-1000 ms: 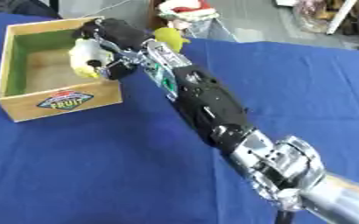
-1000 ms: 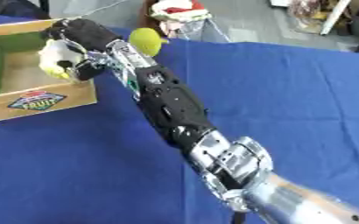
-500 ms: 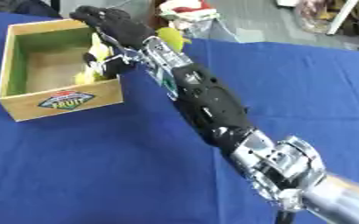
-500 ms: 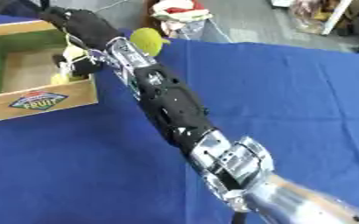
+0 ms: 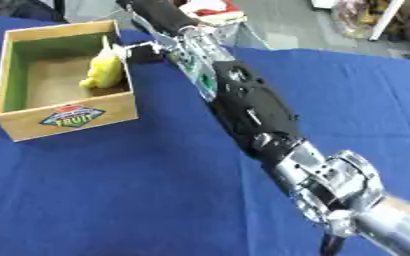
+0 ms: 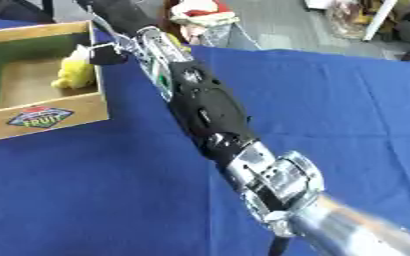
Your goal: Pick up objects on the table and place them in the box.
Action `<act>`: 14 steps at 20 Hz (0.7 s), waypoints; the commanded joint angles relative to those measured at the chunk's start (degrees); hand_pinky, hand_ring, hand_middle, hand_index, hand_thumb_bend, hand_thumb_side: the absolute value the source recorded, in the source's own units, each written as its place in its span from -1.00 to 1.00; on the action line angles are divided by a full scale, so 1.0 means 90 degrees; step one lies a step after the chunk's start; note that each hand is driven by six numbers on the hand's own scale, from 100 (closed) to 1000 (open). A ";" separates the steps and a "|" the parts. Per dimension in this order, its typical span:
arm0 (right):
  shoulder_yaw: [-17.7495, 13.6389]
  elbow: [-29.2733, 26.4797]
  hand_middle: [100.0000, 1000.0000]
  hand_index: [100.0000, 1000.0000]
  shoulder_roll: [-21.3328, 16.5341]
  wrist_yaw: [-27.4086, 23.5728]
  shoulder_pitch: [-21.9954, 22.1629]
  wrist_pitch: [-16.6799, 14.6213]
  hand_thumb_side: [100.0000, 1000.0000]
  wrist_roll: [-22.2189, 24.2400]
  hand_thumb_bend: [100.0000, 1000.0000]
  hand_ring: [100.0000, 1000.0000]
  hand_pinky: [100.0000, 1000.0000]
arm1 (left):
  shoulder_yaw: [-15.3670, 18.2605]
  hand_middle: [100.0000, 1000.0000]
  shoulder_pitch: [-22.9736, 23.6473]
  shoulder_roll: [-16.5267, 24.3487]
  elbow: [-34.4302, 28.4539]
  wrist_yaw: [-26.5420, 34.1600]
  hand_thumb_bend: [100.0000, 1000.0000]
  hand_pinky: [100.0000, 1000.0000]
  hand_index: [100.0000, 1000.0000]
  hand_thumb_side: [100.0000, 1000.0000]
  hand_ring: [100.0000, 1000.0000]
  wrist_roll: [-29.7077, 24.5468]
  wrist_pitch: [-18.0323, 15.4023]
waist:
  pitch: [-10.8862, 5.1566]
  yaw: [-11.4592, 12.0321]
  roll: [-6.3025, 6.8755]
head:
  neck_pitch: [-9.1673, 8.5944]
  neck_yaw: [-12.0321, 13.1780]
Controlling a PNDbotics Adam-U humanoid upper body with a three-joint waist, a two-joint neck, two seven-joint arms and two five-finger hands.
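You have one box [image 5: 64, 120] on the blue surface [image 5: 112, 200], with one yellow object [image 5: 103, 72] lying inside against its right wall. Your right hand [image 5: 143, 52] sits at that wall; whether its fingers are apart or together, you cannot tell. The right eye view alone shows a yellow bit [image 6: 175, 40] behind the arm.

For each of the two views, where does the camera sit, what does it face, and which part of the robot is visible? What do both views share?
Left eye view: sits in the head, faces down on the blue table and the box; the right arm crosses from lower right toward the box.
Right eye view: same head, set slightly to the right, facing the same way; the same arm shows, and the box lies nearer the left edge.
Shared: the arm, the box, the yellow object inside it, the table. The hand runs out of the frame at the top.
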 commanded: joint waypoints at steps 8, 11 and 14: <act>-0.0545 0.0369 0.68 0.90 -0.0757 -0.0520 -0.0247 0.0701 -0.28 -0.0016 -1.00 0.59 0.56 | 0.0070 0.00 -0.0018 0.0081 0.0001 -0.0075 -0.21 -0.14 0.45 -0.48 0.05 -0.0063 0.0011 | -0.0078 -0.0114 0.0047 | -0.0124 0.0083; -0.0700 0.0725 0.72 0.91 -0.0863 -0.0429 -0.0196 0.0886 -0.26 -0.0085 -1.00 0.62 0.58 | 0.0082 0.00 -0.0017 0.0086 0.0000 -0.0086 -0.21 -0.14 0.45 -0.48 0.05 -0.0066 0.0011 | -0.0072 -0.0126 0.0053 | -0.0135 0.0110; -0.0819 0.1060 0.78 0.92 -0.0952 -0.0355 -0.0152 0.0939 -0.29 -0.0220 -1.00 0.65 0.60 | 0.0090 0.00 -0.0014 0.0093 0.0000 -0.0093 -0.21 -0.14 0.45 -0.48 0.05 -0.0074 0.0010 | -0.0063 -0.0144 0.0058 | -0.0145 0.0127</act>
